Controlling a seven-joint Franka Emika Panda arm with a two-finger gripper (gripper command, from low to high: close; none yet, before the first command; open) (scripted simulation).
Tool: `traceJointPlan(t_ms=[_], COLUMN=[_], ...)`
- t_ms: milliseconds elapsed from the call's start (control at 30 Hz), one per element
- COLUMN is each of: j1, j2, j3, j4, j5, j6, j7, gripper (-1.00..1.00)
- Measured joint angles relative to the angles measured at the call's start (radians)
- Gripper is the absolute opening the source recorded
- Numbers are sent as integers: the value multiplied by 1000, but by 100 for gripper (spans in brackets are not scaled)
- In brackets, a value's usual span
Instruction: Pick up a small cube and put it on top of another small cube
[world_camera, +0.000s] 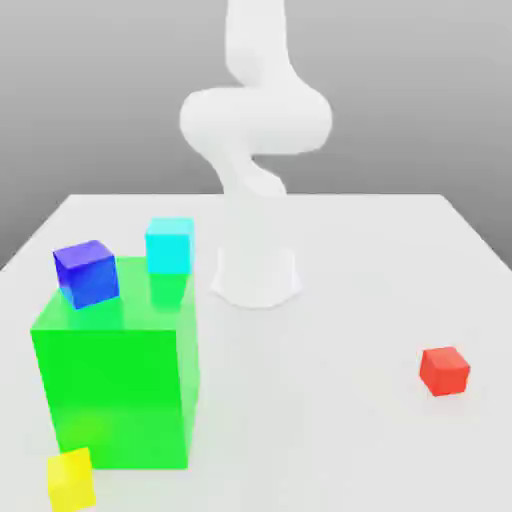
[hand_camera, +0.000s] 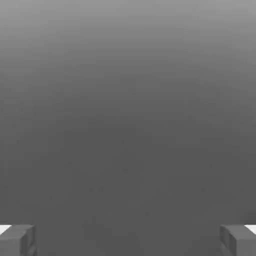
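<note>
arm (world_camera: 255, 120) – white, rises from its round base (world_camera: 256, 276) and curls up out of the exterior view's top | gripper (hand_camera: 128, 240) – fingers (hand_camera: 17, 240) spread wide apart, nothing between them, plain grey backdrop in front of the hand cam

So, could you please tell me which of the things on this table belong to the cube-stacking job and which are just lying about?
Part of the job:
- small red cube, alone on the table at the exterior view's right
- gripper, fingers wide apart, holding nothing

Lying about, except that one of the blue, cyan and yellow cubes is for the stacking too, I can't tell which:
- big green cube
- small blue cube, on the green one
- cyan cube
- small yellow cube
</note>
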Motion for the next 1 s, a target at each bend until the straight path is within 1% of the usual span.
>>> traceJointPlan(t_ms=[233,433,567,600,700,800,1000], j1=[22,56,98,129,192,235,395], j2=[258,475,623,661,769,857,1007], j3=[200,355,436,452,478,440,236], j4=[-127,-232,-302,-319,-372,-378,-340], j5=[-33,-83,-128,-140,-163,-241,-446], j6=[151,276,359,379,442,497,601], j7=[195,373,500,533,620,705,864], gripper=[0,0,0,0,0,0,0])
